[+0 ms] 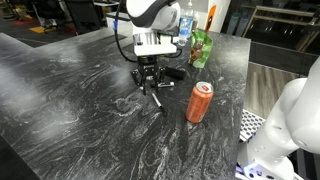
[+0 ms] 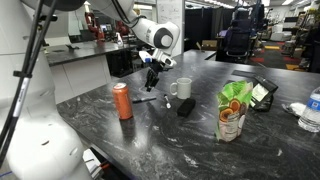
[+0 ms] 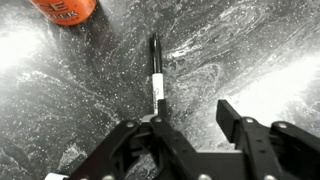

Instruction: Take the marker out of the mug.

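The marker (image 3: 156, 78) is dark with a white band. It lies on the marbled table, outside the mug, and also shows in both exterior views (image 1: 156, 100) (image 2: 145, 98). My gripper (image 3: 195, 125) is open and empty just above it, and the marker's near end is by one finger. In both exterior views the gripper (image 1: 148, 82) (image 2: 152, 74) points down over the table. The white-grey mug (image 2: 183, 88) stands upright a little beyond the gripper. It is hidden in the wrist view.
An orange can (image 2: 122, 100) (image 1: 200, 102) (image 3: 65, 8) stands near the marker. A small dark object (image 2: 186, 106) lies beside the mug. A green snack bag (image 2: 233, 110) (image 1: 202, 45) and a bottle (image 1: 185, 30) stand farther off. The table edge (image 1: 245, 90) is beyond the can.
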Available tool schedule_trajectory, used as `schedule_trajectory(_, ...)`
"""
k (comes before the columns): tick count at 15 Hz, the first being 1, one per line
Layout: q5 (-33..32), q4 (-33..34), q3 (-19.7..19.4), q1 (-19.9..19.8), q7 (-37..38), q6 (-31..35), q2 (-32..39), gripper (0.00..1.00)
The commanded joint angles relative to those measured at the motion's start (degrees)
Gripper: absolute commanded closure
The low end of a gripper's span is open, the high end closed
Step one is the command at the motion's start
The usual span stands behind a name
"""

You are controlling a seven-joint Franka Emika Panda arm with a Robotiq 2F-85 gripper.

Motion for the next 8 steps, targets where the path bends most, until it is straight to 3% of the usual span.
schedule_trajectory(1,-4.58,1.51,0.10,0.56,0.91,1.65,-1.01,0.14)
schedule_trajectory(3,-9.63,1.15,0.50,1.26,1.31,4.59,-3.25,0.00)
schedule_trajectory(8,-19.73,0.34,2.19,2.20,4.75,9.23,-8.64,0.00)
